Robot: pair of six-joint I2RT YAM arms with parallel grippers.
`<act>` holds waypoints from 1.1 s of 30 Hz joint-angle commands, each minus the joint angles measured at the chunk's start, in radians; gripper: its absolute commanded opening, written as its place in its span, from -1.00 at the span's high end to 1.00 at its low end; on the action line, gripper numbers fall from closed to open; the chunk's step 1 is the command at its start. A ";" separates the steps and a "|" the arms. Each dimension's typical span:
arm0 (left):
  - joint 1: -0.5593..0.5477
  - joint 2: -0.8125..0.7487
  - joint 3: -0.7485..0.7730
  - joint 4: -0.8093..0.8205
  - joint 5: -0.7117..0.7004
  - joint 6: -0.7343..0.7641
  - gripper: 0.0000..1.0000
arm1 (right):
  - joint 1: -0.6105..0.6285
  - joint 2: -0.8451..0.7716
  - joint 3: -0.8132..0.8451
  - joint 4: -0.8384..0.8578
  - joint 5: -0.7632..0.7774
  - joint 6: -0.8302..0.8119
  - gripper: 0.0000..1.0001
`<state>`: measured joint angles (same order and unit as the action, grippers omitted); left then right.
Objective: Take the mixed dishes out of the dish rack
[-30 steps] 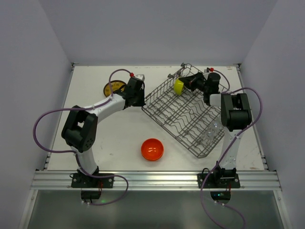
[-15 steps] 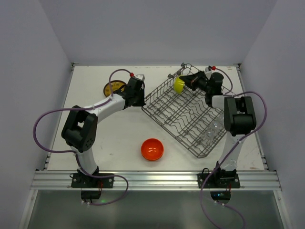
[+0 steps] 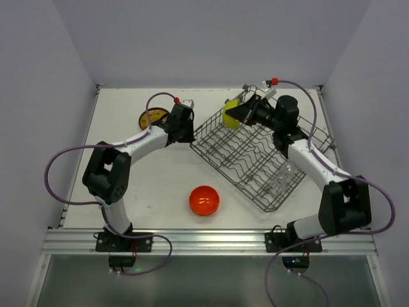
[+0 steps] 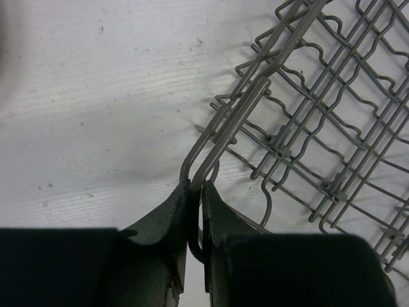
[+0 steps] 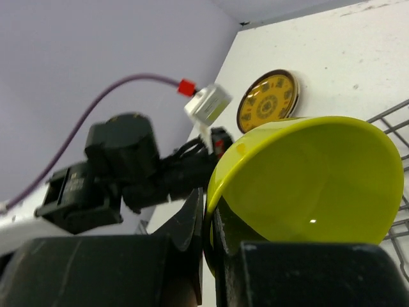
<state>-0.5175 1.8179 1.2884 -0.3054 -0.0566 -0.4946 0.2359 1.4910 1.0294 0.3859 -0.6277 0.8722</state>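
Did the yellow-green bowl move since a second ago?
Yes. The yellow-green bowl, pinched in the right pincer, has shifted a little to the left in the top view, toward the dish rack's far-left rim; the rack has stayed put.

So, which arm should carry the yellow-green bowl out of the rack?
Right: the right gripper pinches the yellow-green bowl by its rim; the left gripper is clamped on the dish rack wire.
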 commanded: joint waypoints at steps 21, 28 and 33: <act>-0.001 -0.251 0.054 -0.072 -0.080 -0.064 -1.00 | 0.506 -0.522 -0.022 -0.804 0.592 -0.541 1.00; -0.001 -0.460 0.149 -0.319 -0.345 -0.079 -1.00 | 0.804 -0.375 0.101 -0.996 0.822 -0.552 1.00; -0.001 -0.649 0.150 -0.415 -0.440 -0.055 -1.00 | 0.959 -0.189 0.211 -1.087 0.873 -0.512 1.00</act>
<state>-0.5182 1.2732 1.3972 -0.6132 -0.3607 -0.5560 1.1412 1.2362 1.1549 -0.6144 0.1467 0.3561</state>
